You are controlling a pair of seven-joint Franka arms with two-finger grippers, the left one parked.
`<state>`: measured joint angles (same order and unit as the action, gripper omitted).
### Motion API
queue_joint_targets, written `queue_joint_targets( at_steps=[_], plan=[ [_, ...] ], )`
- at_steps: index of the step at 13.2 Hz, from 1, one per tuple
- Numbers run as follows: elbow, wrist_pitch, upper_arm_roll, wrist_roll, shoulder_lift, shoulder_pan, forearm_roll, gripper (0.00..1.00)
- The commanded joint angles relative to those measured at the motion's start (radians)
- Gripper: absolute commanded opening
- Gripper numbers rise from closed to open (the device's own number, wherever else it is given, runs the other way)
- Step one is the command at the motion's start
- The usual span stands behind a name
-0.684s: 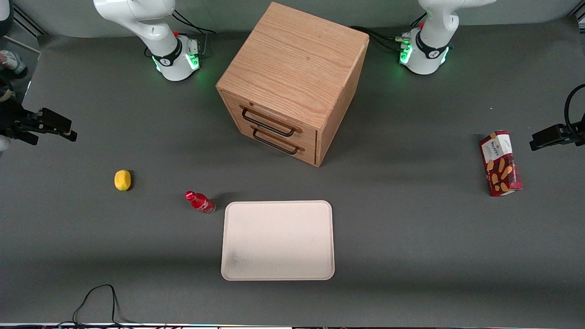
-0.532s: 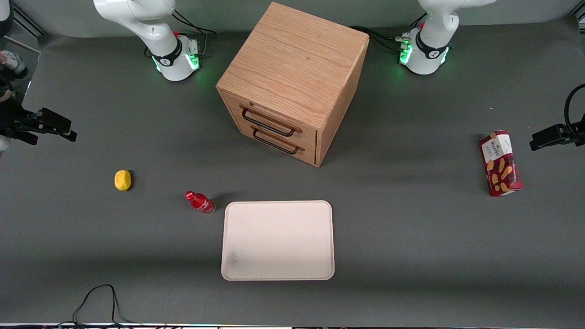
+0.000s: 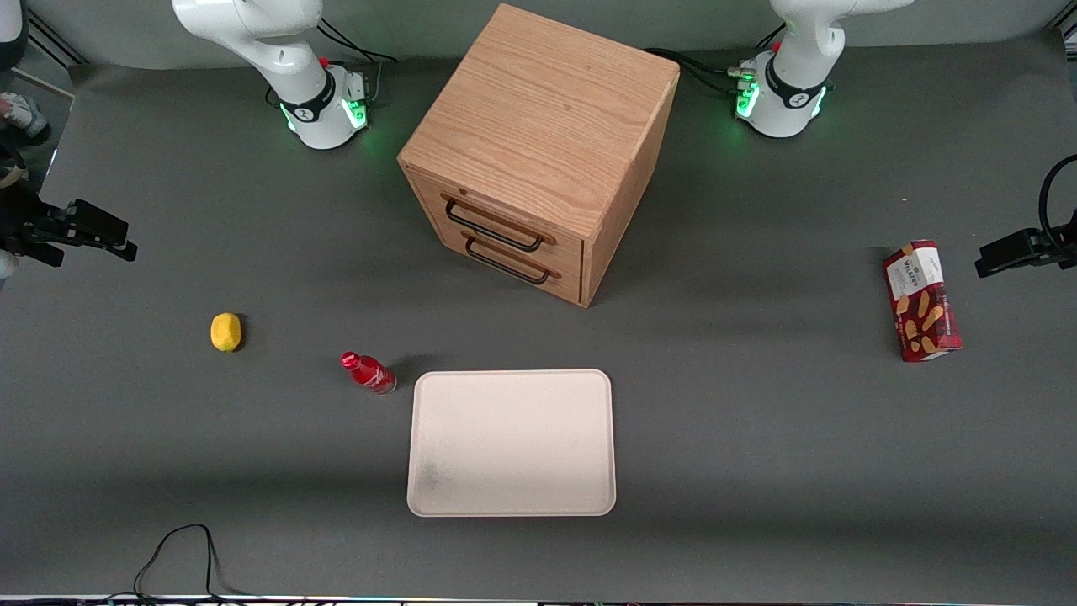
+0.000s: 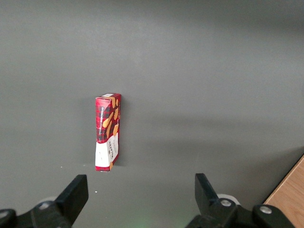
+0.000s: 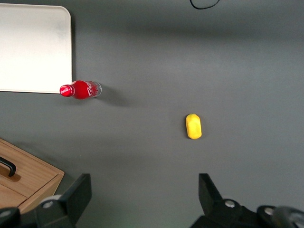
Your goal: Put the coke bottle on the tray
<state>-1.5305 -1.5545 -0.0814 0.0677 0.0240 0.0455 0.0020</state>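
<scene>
The coke bottle (image 3: 368, 373) (image 5: 80, 90), small and red with a red cap, rests on the grey table close beside the tray's short edge, apart from it. The tray (image 3: 511, 442) (image 5: 33, 47) is cream-white, flat and bare, with a faint dark smudge near one corner. My right gripper (image 3: 124, 247) (image 5: 145, 190) hovers high at the working arm's end of the table, well away from the bottle. Its fingers (image 5: 80, 190) stand wide open with nothing between them.
A yellow lemon (image 3: 225, 332) (image 5: 193, 126) lies between my gripper and the bottle. A wooden two-drawer cabinet (image 3: 538, 151) stands farther from the front camera than the tray. A red snack box (image 3: 921, 300) (image 4: 108, 131) lies toward the parked arm's end. A black cable (image 3: 177, 547) loops at the table's near edge.
My right gripper has drifted very slightly toward the working arm's end of the table. The bottle and tray have not moved.
</scene>
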Motion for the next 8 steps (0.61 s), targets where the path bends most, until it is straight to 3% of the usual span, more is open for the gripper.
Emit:
queue_joint_targets(
  at_steps=[1,8],
  plan=[
    [-0.008,0.004,-0.011,0.011,-0.016,0.016,-0.014,1.0],
    [-0.007,0.002,-0.008,0.012,-0.01,0.017,-0.016,1.0]
  ],
)
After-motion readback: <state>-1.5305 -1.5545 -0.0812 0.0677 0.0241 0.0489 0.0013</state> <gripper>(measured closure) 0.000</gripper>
